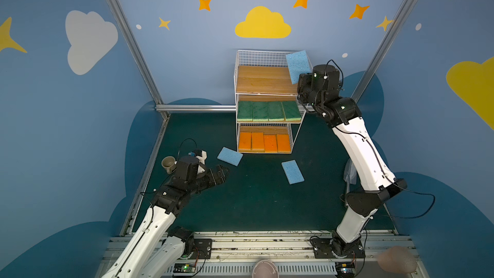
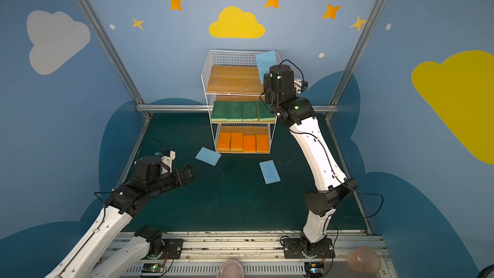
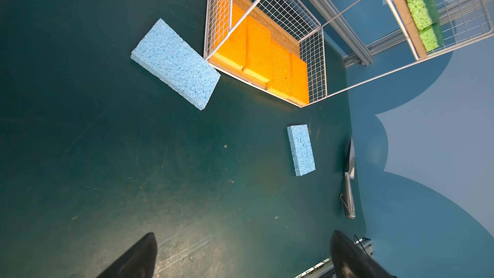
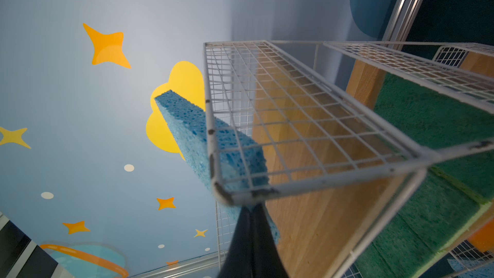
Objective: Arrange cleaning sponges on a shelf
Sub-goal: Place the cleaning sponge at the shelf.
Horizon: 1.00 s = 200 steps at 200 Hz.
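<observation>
Both jaws of the black left gripper are spread, facing a flat light-blue rectangular sponge and its twin on the dark green mat. At the rim of the white wire-and-wood shelf, by its bare top tier, likely kept for blue, a third sponge is clamped tilted by the right gripper.

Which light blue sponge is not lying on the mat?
The blue sponge pinched in the right gripper, tilted at the top of the shelf; the other two lie flat on the mat.

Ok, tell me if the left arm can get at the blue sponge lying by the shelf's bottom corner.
Probably yes. The left gripper is open and empty, aimed at that blue sponge, with only bare mat between. The sponge lies flat close beside the shelf, so its wire corner might crowd a finger.
</observation>
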{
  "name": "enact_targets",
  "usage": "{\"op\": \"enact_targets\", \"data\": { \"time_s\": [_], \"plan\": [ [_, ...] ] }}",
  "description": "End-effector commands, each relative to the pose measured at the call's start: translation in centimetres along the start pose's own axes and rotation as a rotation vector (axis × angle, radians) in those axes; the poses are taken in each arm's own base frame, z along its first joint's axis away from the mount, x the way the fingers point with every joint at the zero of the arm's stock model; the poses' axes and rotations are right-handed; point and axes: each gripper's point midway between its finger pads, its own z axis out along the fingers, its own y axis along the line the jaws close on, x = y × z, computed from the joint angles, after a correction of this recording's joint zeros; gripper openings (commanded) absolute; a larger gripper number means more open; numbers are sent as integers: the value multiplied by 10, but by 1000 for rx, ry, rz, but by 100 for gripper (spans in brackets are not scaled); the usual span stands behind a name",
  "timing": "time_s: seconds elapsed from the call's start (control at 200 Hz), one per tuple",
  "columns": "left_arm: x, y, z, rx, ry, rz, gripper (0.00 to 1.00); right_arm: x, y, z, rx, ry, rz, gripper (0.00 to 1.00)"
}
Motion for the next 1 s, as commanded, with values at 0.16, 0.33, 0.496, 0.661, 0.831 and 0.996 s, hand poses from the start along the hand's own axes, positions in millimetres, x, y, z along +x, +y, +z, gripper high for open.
{"op": "enact_targets", "data": {
  "time_s": [0.16, 0.33, 0.496, 0.661, 0.831, 0.996],
  "plan": [
    [-9, -6, -6, 5, -22, 21, 100, -4, -8, 3, 11, 2, 23, 17],
    [-10, -5, -7, -3, -25, 21, 100, -3, -9, 4, 5, 11, 20, 29],
    [-12, -4, -8, -12, -28, 23, 100, -3, -2, 0, -26, 19, -21, 52],
    [-16, -6, -6, 15, -6, -5, 100, -1, 20, -17, -117, 50, -128, 81],
    [-20, -9, -3, 20, 17, 3, 100, 10, 20, -43, -191, 129, -248, 83],
    [-12, -15, 11, 29, 62, -14, 99, 23, -5, -81, -293, 241, -403, 83]
  ]
}}
